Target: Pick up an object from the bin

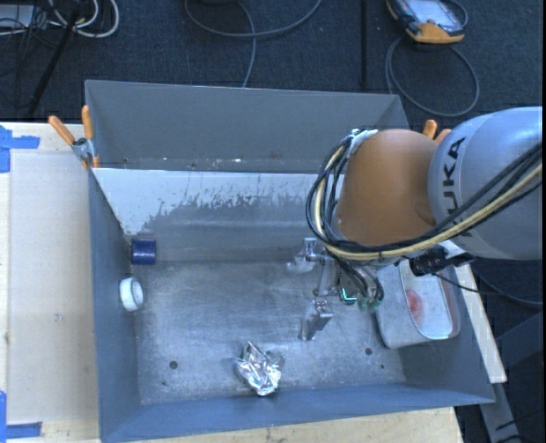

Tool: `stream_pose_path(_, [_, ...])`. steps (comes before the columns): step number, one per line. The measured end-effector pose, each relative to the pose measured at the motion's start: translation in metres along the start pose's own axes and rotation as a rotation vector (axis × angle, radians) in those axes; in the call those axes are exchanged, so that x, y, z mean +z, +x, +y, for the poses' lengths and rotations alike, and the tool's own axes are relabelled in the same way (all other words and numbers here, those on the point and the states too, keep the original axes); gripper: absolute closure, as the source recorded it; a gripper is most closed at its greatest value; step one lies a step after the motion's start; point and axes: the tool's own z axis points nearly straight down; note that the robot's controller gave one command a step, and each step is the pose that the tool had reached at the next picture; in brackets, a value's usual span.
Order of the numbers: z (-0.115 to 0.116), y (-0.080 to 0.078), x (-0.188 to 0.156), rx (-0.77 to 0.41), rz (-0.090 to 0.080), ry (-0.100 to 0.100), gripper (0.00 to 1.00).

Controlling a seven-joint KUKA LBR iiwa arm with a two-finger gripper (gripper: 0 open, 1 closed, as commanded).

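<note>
My gripper [309,292] hangs over the bin floor right of centre, open, with one metal fingertip [302,258] toward the back and the other toward the front. Only bare floor lies between them. A crumpled ball of silver foil [259,369] lies near the front wall, ahead and to the left of the front finger. Right beside the gripper, against the right wall, is a flat clear packet with a red thing inside [422,308], partly under the arm's cables.
A small dark blue cylinder [144,251] rests at the left, at the foot of the sloping back wall. A small white ring-shaped cap [131,293] lies just in front of it by the left wall. The arm's orange cover and cables overhang the bin's right side.
</note>
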Motion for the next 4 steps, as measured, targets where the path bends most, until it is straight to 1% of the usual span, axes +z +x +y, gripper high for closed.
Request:
stream_pose_path(1, [0.025, 0.052, 0.056, -0.032, 0.003, 0.0, 0.0])
stream_pose_path(2, [0.058, 0.061, 0.082, -0.16, -0.03, 0.003, 0.0])
stream_pose_path(3, [0.06, 0.061, 0.081, -0.16, -0.03, -0.002, 1.0])
stream_pose_path(4, [0.076, 0.065, 0.017, -0.155, -0.015, -0.001, 1.0])
